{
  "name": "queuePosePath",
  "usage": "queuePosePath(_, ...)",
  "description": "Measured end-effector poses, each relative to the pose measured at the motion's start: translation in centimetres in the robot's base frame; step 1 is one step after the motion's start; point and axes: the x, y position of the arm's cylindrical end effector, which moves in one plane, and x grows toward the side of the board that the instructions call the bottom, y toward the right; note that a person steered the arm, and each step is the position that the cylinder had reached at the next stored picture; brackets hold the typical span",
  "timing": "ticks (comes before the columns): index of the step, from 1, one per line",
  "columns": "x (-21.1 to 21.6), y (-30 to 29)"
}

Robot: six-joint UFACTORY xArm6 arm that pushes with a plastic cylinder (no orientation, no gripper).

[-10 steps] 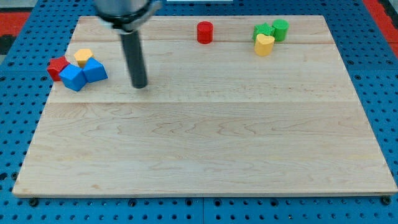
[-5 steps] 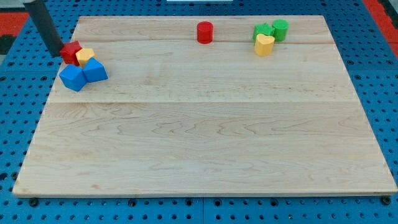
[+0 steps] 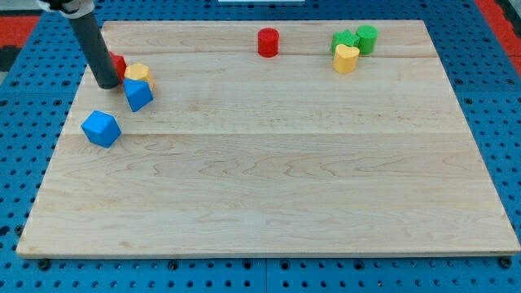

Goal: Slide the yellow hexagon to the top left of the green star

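Yellow hexagon (image 3: 137,73) sits just to the view's right of my tip (image 3: 107,85), with a partly hidden red block (image 3: 119,65) squeezed between rod and hexagon. No fingers exist on this rig, only the bare rod, so nothing is gripped. The hexagon is small, flat-topped and pale yellow, and it touches a blue block (image 3: 138,94) just below it. The green star (image 3: 344,40) lies far off to the right of my tip, near the table (image 3: 269,195) top edge, beside a yellow heart (image 3: 346,58) and a green cylinder (image 3: 367,37). I judge a long rightward push is needed, with my tip staying behind the hexagon on its left.
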Motion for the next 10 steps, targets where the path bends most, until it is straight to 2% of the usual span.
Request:
queuePosePath(2, 0.0, 13.7)
queuePosePath(4, -2.4, 9.5)
queuePosePath(5, -2.6, 17.1)
queuePosePath(6, -2.6, 21.7)
queuePosePath(8, -4.0, 17.2)
queuePosePath(9, -4.8, 23.3)
queuePosePath(10, -5.6, 24.6)
